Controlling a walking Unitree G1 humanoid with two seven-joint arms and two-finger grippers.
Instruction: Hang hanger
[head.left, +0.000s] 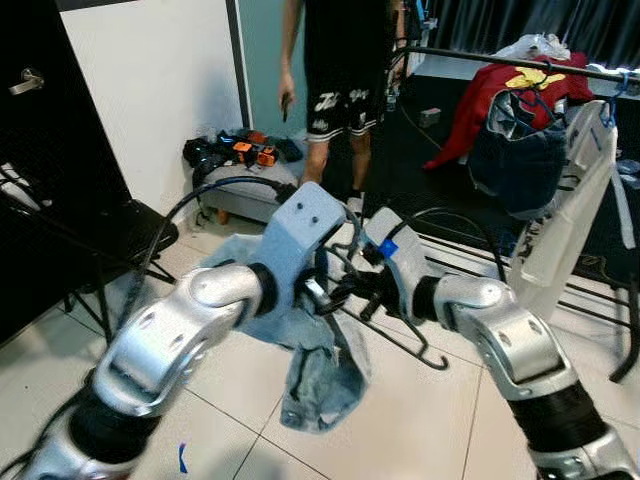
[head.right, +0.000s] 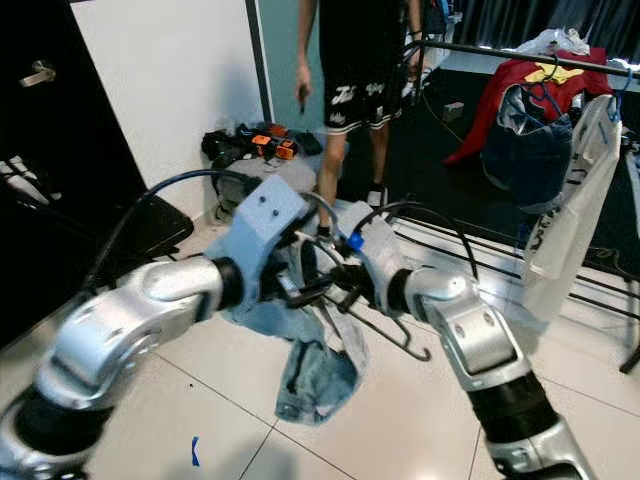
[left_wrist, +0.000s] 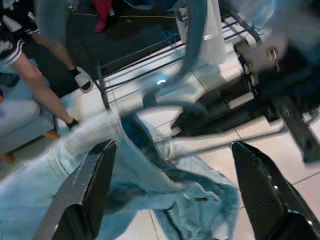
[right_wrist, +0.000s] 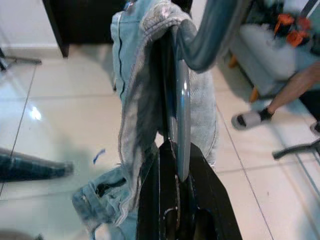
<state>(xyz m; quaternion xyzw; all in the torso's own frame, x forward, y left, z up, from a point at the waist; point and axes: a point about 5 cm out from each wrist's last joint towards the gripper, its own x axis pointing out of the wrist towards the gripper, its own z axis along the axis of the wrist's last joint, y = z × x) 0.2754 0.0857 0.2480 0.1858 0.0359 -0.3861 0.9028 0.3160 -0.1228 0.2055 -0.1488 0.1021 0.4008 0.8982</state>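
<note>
we have the hanger mid-frame, our right hand clenched on its thin stiff wire, pale jeans draped over it (soft, heavy, likely to slide). our left hand is released, just beside the denim. the rail at upper right is crowded with clothes; a person stands at top centre.
</note>
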